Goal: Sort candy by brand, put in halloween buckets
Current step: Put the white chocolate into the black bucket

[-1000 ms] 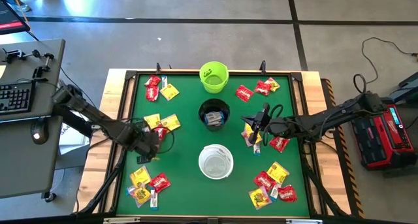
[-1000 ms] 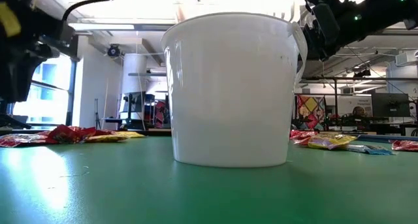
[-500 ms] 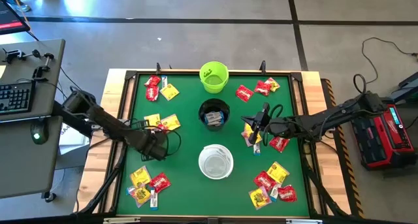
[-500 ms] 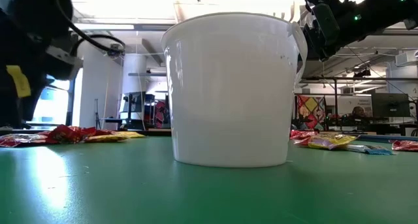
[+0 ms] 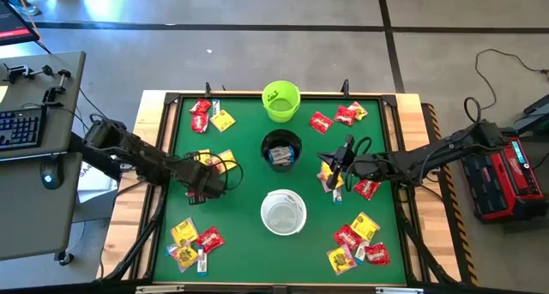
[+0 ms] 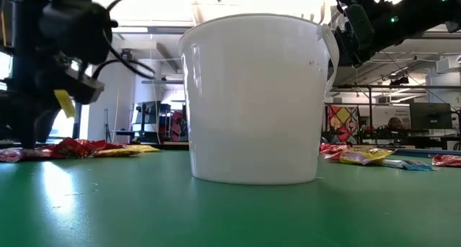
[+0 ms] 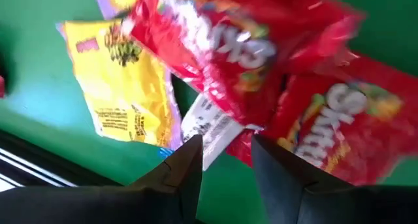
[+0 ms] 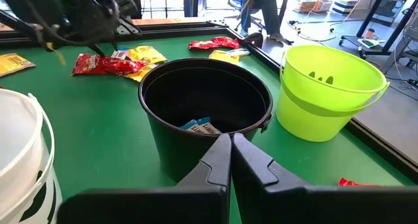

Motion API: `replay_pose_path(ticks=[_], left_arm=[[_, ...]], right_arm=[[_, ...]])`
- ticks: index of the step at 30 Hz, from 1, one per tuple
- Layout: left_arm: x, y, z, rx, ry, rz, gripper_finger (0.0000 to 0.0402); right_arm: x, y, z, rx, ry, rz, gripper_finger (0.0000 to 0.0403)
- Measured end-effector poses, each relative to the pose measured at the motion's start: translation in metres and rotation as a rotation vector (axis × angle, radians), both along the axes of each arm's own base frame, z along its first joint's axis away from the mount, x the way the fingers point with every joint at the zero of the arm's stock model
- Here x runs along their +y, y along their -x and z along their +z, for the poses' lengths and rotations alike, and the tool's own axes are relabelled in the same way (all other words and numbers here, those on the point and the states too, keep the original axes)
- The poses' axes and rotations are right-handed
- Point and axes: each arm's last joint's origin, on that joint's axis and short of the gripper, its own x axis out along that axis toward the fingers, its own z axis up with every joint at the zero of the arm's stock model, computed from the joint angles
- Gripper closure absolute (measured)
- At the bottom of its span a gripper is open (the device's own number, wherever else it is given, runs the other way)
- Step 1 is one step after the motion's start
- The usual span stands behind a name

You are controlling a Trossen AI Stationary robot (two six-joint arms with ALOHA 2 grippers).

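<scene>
From above I see my left gripper (image 5: 208,181) over the green table (image 5: 244,217), just beside a yellow and red candy cluster (image 5: 214,160) (fingers not discernible here). The white bucket (image 5: 283,213) lies beyond it toward centre. My right gripper (image 5: 336,167) sits near the black bucket (image 5: 281,149); the lime bucket (image 5: 280,100) stands farther off.

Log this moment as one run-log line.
left claw: open over red and yellow candy, nothing held | right claw: shut, waiting beside black bucket | white bucket: looks empty
</scene>
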Motion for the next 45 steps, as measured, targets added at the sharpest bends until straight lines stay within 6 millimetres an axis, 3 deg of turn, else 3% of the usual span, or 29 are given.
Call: replay_pose_path(ticks=[13, 26, 31, 45], left_arm=[[0.014, -0.004, -0.004, -0.003, 0.058, 0.048, 0.0287], [0.030, -0.008, -0.012, 0.056, 0.073, 0.124, 0.0362], [0.030, -0.013, -0.007, 0.034, 0.077, 0.123, 0.0397], [0.028, -0.025, 0.023, 0.070, 0.094, 0.121, 0.0401]], right_arm=[[0.000, 0.000, 0.000, -0.001, 0.000, 0.000, 0.0403], [0.000, 0.000, 0.000, 0.000, 0.000, 0.000, 0.0403], [0.000, 0.000, 0.000, -0.001, 0.000, 0.000, 0.0403], [0.000, 0.000, 0.000, -0.007, -0.023, 0.011, 0.0403]])
